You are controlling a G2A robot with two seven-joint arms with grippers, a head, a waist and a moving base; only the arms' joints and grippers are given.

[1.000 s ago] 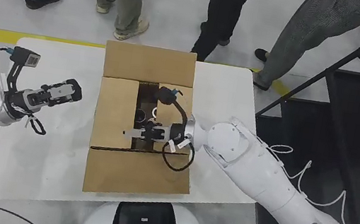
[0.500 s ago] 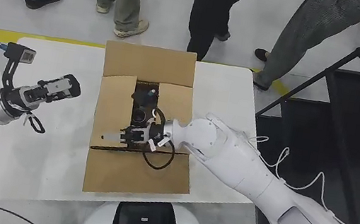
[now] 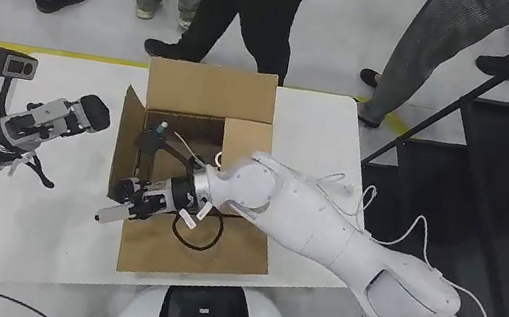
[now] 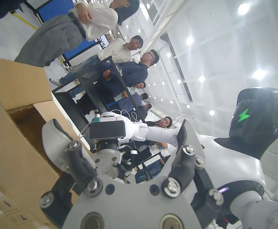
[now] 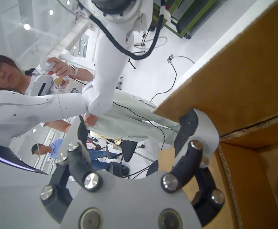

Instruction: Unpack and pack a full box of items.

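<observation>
The cardboard box [image 3: 214, 96] stands mid-table, its far flap folded back and its left flap [image 3: 126, 142] raised on edge. My right gripper [image 3: 114, 212] is open at the box's left side, low against that raised flap; in the right wrist view one fingertip [image 5: 196, 124] touches the brown flap [image 5: 230, 82]. My left gripper [image 3: 88, 113] hovers open and empty just left of the box; its wrist view has the box wall [image 4: 19, 138] beside its open gripper [image 4: 118, 135]. The box's inside [image 3: 186, 142] is dark, and the items cannot be made out.
The right flap [image 3: 246, 139] still lies over part of the opening and the near flap [image 3: 204, 246] lies toward me. Bare white table [image 3: 51, 226] extends left of the box. Several people stand beyond the far edge. A black rack [image 3: 496, 169] stands to the right.
My right gripper swept leftward across the box top, swinging the left flap from flat up onto its edge. The left gripper drew back slightly to the left.
</observation>
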